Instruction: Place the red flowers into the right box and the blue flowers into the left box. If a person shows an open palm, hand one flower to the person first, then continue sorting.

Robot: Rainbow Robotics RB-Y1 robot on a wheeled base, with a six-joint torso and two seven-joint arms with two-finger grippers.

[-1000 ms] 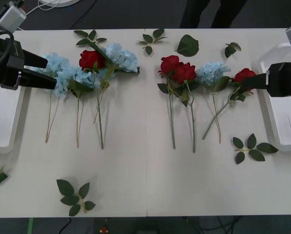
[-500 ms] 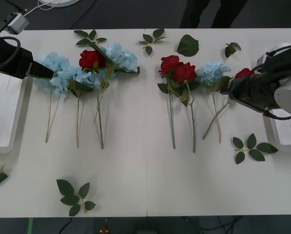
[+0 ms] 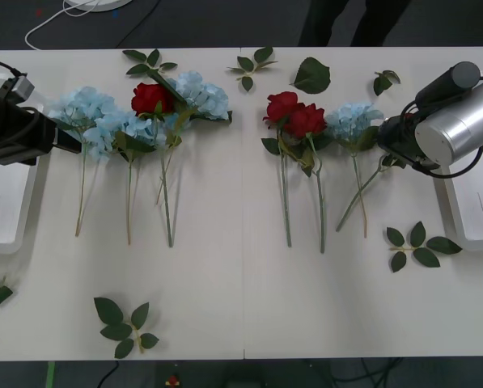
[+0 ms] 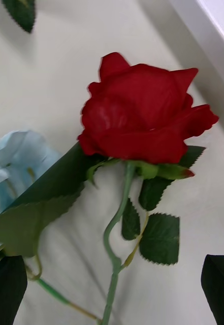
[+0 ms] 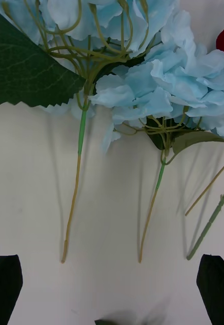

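Moved since a second ago: the right arm, swung in from the side and turned, with its silver wrist now over the far-right red rose. Also moved: the left arm, slid down and back toward the left box.

Right tool (image 4: 114,261) open, black fingers wide apart, one on each side of the thin green stem. Not touching the stem. Just past the fingers, the red rose (image 4: 142,122), lying flat on the white worktop (image 3: 241,283) with dark leaves under the bloom. Beside that rose, a pale blue flower (image 3: 353,121) and a big green leaf. A little farther off, the white rim of the right box (image 3: 472,210), close to the rose but apart from it.

Left tool (image 5: 109,264) open too, fingers spread wide, low over the worktop. Between and beyond the fingers, two thin stems of the blue flowers (image 3: 87,113), ends pointing at the tool. Fluffy blue heads farther on, pressed close together. Next to them, one more red flower (image 3: 152,99) and another blue head (image 3: 202,93) touching it. Left box (image 3: 2,202) right beside the left arm, at the worktop's left edge.

In the middle of the worktop, two red roses (image 3: 294,117) side by side, blooms touching, long stems running toward the robot. Around the flowers, loose green leaf sprigs (image 3: 124,323), some near the front edge and some near the back.
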